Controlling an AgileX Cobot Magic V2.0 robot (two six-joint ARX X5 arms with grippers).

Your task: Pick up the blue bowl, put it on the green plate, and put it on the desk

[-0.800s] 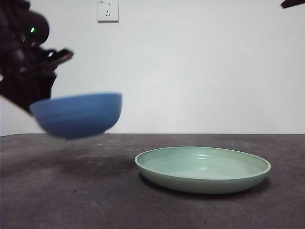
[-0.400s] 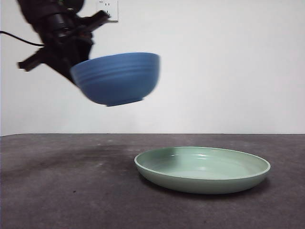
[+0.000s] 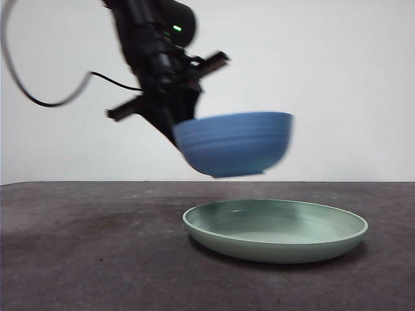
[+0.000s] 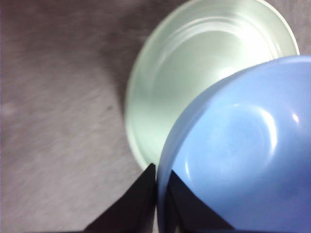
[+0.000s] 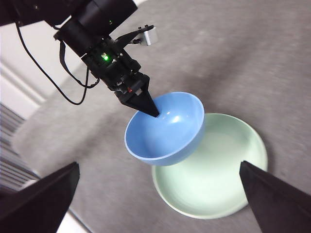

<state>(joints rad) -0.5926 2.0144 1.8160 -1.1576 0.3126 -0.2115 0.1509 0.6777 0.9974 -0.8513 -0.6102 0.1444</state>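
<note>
- Above the near-left rim of the green plate (image 3: 275, 230), the blue bowl (image 3: 235, 144) is held in the air, clear of the desk (image 3: 91, 259) and not touching the plate.
- The bowl's wall is pinched by the left gripper (image 4: 156, 182), one jaw inside and one outside, closed tight on the rim; that edge grip leaves the base free to be set down.
- The bowl is kept mouth-up, its axis close to upright with a slight tilt, base facing the plate below; being round, it has no long axis.
- In the right wrist view the bowl is seen overlapping only part of the plate, so it is judged not yet centred.
- The right gripper (image 5: 160, 194) is held high and well apart, jaws spread wide, nothing between them.
</note>
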